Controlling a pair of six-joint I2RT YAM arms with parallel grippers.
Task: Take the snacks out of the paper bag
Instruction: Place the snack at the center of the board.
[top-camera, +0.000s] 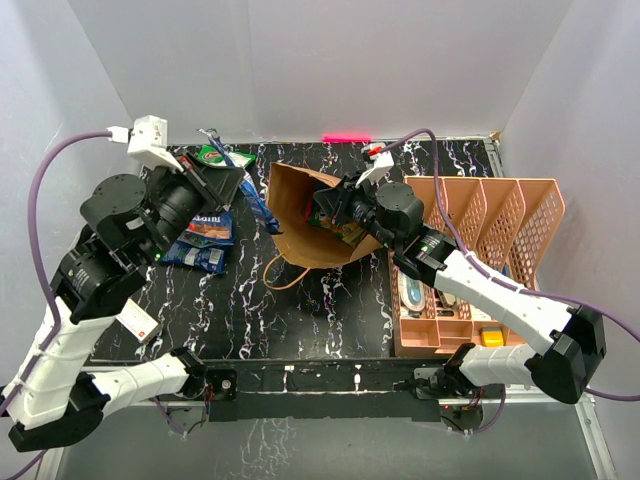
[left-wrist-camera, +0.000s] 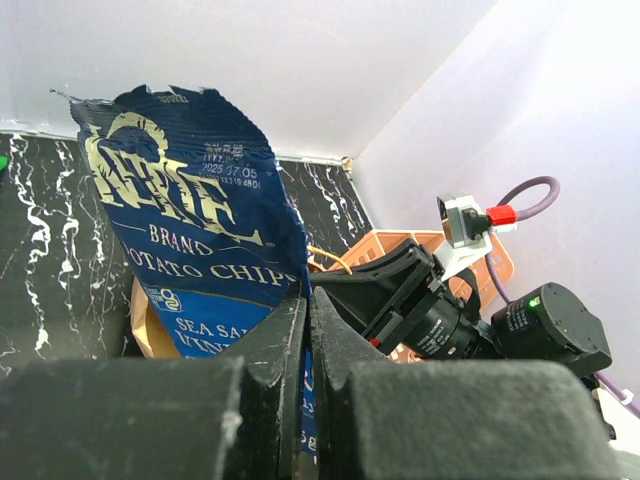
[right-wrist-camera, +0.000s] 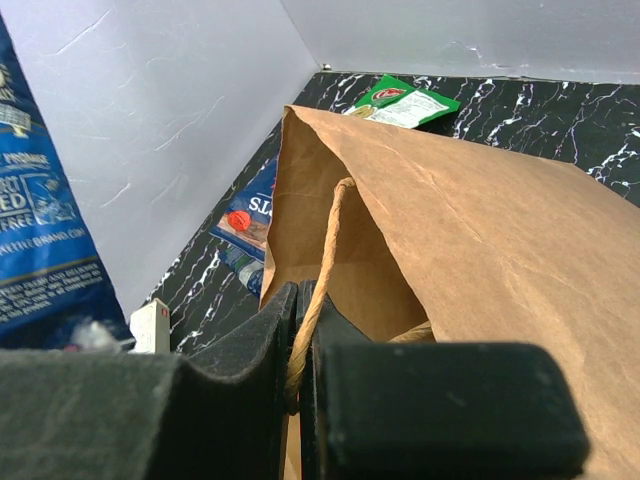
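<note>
The brown paper bag (top-camera: 300, 235) stands upright mid-table, mouth upwards. My right gripper (top-camera: 325, 208) is at its mouth, shut on the bag's twisted paper handle (right-wrist-camera: 325, 250); the bag wall (right-wrist-camera: 470, 230) fills the right wrist view. Packets (top-camera: 347, 233) show inside the mouth. My left gripper (top-camera: 240, 183) is shut on a dark blue potato chips packet (left-wrist-camera: 200, 230), held up left of the bag; the packet also shows from above (top-camera: 259, 205). A green-white packet (top-camera: 212, 155) and two blue packets (top-camera: 207, 240) lie on the table at left.
A salmon-pink perforated organiser (top-camera: 490, 210) with stationery stands right of the bag, against the right arm. A small white box (top-camera: 138, 322) lies near the left arm. White walls close the back and sides.
</note>
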